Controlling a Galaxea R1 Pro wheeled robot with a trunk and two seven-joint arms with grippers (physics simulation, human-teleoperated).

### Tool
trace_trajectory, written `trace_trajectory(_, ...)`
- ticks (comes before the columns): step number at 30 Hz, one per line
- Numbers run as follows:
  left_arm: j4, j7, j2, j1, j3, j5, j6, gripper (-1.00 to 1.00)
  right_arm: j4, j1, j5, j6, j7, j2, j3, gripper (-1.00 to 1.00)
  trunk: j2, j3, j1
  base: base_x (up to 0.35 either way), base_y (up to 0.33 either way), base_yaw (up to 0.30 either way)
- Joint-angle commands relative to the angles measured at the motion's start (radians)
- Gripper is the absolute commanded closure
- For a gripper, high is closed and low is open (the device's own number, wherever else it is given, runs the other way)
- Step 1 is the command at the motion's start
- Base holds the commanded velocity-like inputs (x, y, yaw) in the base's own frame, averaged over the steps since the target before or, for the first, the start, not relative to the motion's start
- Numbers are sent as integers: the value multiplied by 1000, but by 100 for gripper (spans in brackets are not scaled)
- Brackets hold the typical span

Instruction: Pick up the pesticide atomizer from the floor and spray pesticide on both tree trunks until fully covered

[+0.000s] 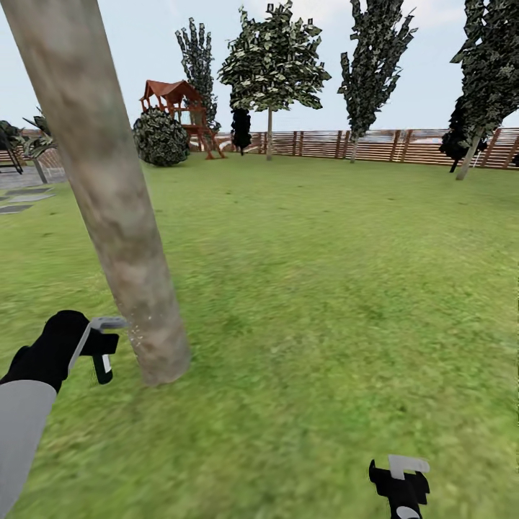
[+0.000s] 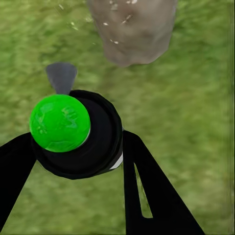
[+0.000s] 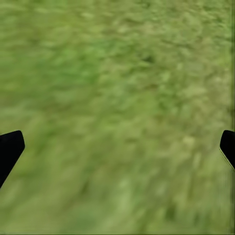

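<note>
Head view, far left: stepping stones [image 1: 25, 198] lie on the lawn [image 1: 324, 288] beside a short palm [image 1: 32, 144]. Near left: left claw [image 1: 101, 346] is raised just beside the base of the tree trunk [image 1: 108, 187], apart from it by a small gap. Left wrist view: the left claw [image 2: 78, 161] is pinching the pesticide atomizer [image 2: 81, 137], black fingers [image 2: 152, 191] pressed against both sides of its dark round body; a bright green cap [image 2: 59, 122] sits on top and a grey nozzle [image 2: 61, 77] points toward the trunk [image 2: 132, 29]. Pale specks show on the trunk's bark near the foot. The trunk is thick, mottled grey-brown, leaning left as it rises out of frame. Farther back, left of centre: a round bush [image 1: 160, 137] and a red-roofed play tower [image 1: 180, 108]. Centre to right, far: leafy and dark narrow trees [image 1: 274, 65] stand before a brown slat fence [image 1: 375, 144]. Near right: right claw [image 1: 401, 481] hangs low over grass. Right wrist view: its black fingertips [image 3: 10, 149] are spread wide apart, nothing between them, blurred grass [image 3: 117, 117] beyond.
</note>
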Motion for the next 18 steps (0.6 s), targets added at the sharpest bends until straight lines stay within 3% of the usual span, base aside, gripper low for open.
trace_trajectory(1, -1, 0, 0, 0, 1, 0, 0, 100, 0, 0, 0, 0, 0, 0, 0, -100, 0, 0, 0, 82, -265, 0)
trace_trajectory(18, -2, 0, 0, 0, 2, 0, 0, 100, 0, 0, 0, 0, 0, 1, 0, -100, 0, 0, 0, 5, -274, 0)
